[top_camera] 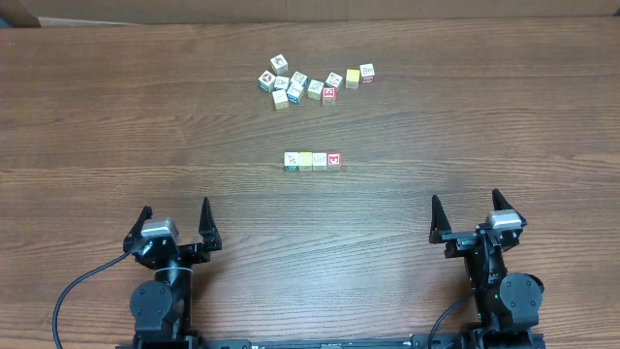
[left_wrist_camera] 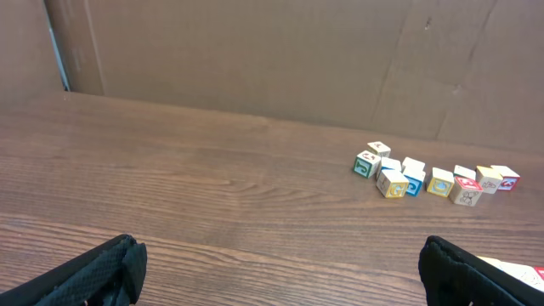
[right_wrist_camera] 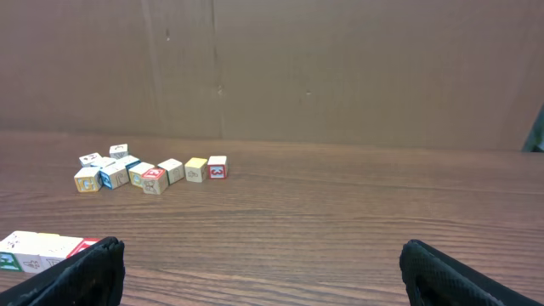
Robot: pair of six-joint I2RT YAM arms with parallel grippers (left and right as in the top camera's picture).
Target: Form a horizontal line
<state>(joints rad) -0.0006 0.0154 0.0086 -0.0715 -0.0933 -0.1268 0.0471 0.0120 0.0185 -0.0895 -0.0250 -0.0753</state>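
The horizontal line point(top_camera: 312, 160) is a short straight row of small picture cubes touching edge to edge at the table's middle. A white-green cube is at its left end, a pale yellow one is beside it, and a red-faced one is at the right end. Its end shows at the lower right of the left wrist view point(left_wrist_camera: 520, 272) and at the lower left of the right wrist view point(right_wrist_camera: 38, 248). My left gripper point(top_camera: 175, 207) point(left_wrist_camera: 280, 272) is open and empty, near and left of the row. My right gripper point(top_camera: 465, 198) point(right_wrist_camera: 263, 272) is open and empty, near and right of it.
A loose cluster of similar small cubes point(top_camera: 310, 82) lies farther back, behind the row; it also shows in the left wrist view point(left_wrist_camera: 429, 178) and the right wrist view point(right_wrist_camera: 144, 172). A brown cardboard wall point(right_wrist_camera: 340, 68) stands at the table's far edge.
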